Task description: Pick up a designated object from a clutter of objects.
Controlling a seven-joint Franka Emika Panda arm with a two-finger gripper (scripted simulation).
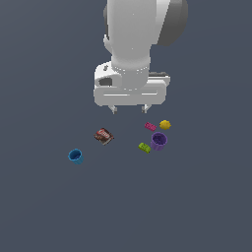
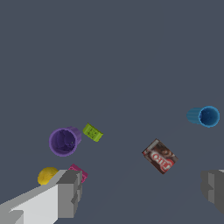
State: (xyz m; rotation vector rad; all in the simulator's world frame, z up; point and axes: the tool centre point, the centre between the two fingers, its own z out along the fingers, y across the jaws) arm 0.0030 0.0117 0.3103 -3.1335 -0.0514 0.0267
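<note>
1. Exterior view shows the gripper (image 1: 129,109) hanging well above the floor (image 1: 44,206), its fingers spread wide and pinching nothing; I judge it is held high so the wrist camera can take in all the clutter before an approach.
2. From the gripper, the blue cup (image 1: 75,156) lies at about seven o'clock, well apart from everything else. Standing alone, it looks easy to reach without bumping neighbours.
3. The brown-red box (image 1: 104,136) sits between the blue cup and the other items, at about one o'clock from the cup.
4. At about four o'clock from the gripper, four items cluster: the purple cup (image 1: 159,141), the green brick (image 1: 144,147) just beside it at eight o'clock, the pink brick (image 1: 150,126) near its eleven o'clock, and the yellow lump (image 1: 165,125) near its one o'clock.
5. Wrist view looks into both cups: the blue cup (image 2: 203,116) and the purple cup (image 2: 64,141) show hollow insides with nothing in them.
6. The grasp has not begun; I judge the arm must next travel toward the purple cup's cluster and descend.
</note>
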